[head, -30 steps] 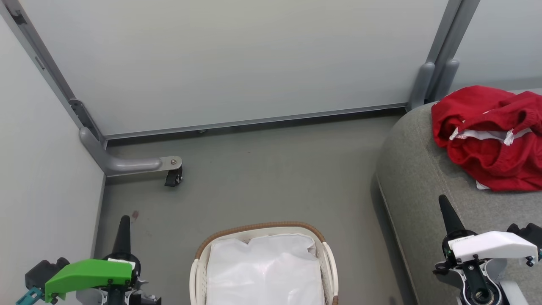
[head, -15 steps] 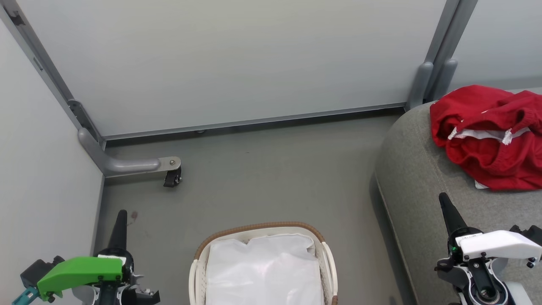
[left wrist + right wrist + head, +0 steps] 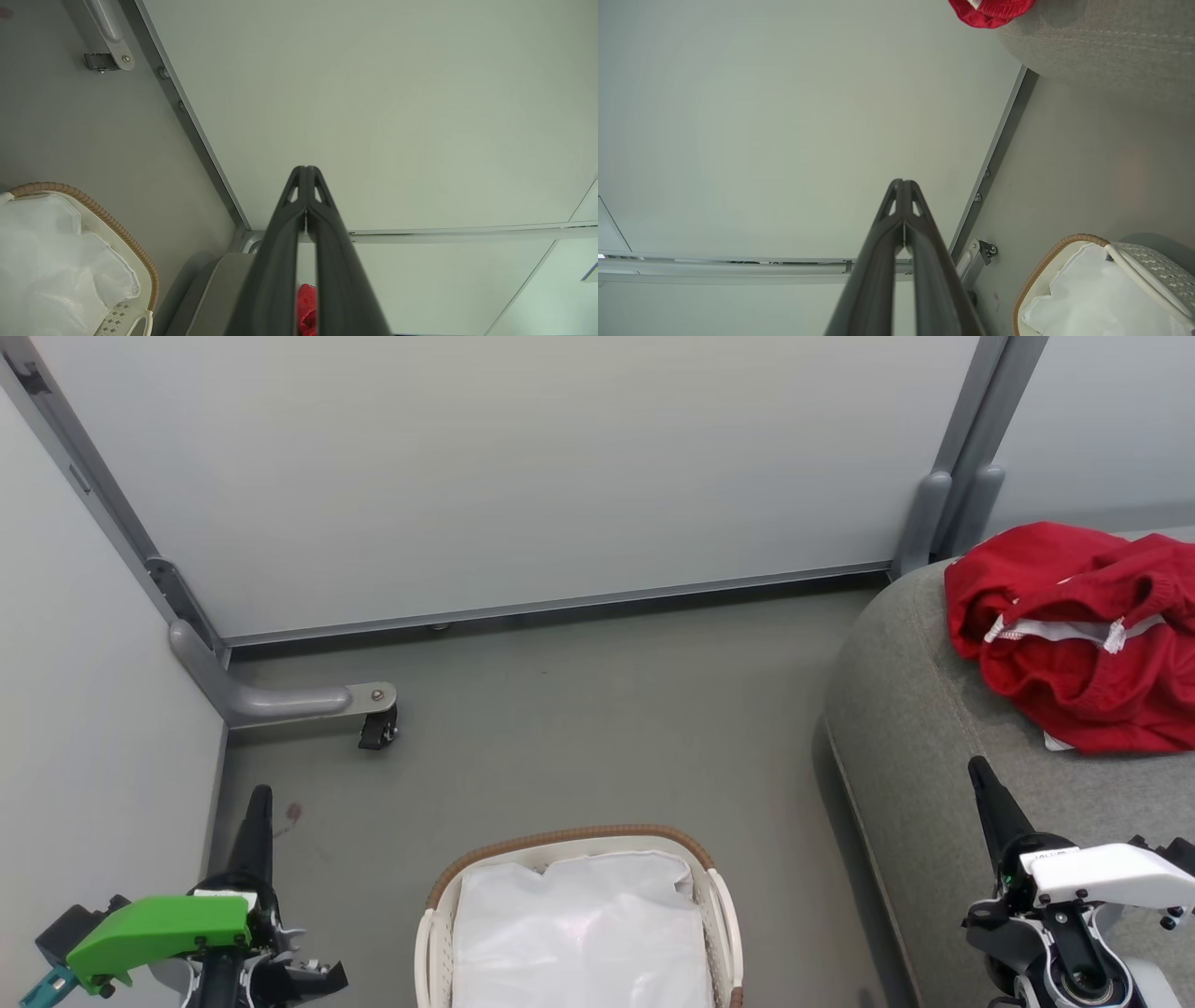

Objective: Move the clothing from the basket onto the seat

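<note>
The red clothing (image 3: 1074,635) with white trim lies bunched on the grey seat (image 3: 924,728) at the right; an edge of the clothing (image 3: 992,11) and the seat (image 3: 1101,42) show in the right wrist view, and a sliver of the clothing (image 3: 306,310) between the left fingers. The cream basket (image 3: 579,840) with brown rim stands on the floor at bottom centre, holding just its white liner (image 3: 579,933). My left gripper (image 3: 260,793) is shut and empty at the basket's left. Over the seat's near part my right gripper (image 3: 977,765) is shut and empty.
Pale partition panels wall in the floor at the back and left. A grey panel foot with a black caster (image 3: 378,733) juts out at the back left. A small reddish mark (image 3: 292,815) is on the floor near my left fingertips.
Both grippers have moved slightly higher in the head view, the left one also drifting left. The clothing and basket lie as before.
</note>
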Controlling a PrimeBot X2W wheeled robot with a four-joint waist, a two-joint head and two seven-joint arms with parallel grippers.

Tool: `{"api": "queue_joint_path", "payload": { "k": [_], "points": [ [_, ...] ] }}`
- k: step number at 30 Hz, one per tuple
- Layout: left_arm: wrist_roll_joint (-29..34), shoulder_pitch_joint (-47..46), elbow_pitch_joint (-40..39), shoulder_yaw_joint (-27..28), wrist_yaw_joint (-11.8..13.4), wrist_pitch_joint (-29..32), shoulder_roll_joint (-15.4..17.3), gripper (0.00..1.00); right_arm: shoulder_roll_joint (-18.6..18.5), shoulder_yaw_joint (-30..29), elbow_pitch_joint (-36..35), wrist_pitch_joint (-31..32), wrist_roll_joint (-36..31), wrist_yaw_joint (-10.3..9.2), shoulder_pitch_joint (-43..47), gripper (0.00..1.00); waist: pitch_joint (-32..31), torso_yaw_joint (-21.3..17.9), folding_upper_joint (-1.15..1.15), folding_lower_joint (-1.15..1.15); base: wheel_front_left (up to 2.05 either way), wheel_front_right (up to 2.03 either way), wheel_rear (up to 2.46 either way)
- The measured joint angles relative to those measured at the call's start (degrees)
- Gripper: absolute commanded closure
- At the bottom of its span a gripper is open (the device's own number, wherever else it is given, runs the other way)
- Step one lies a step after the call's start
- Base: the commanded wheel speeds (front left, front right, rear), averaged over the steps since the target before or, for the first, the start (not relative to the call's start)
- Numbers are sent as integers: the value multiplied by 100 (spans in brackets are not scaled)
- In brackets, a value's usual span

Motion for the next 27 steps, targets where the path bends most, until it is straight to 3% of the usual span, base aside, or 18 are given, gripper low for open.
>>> {"api": "queue_joint_path", "payload": {
  "k": [20,27],
  "points": [
    [-692,-52,-102,124,-20,202,0,100,-7,-40,-102,201,837,-1,5,100,-2,-33,0,0,0,0,0],
    [-699,-55,-111,126,-20,202,0,100,-7,-41,-105,202,850,-1,6,100,-2,-33,0,0,0,0,0]
  ]
}}
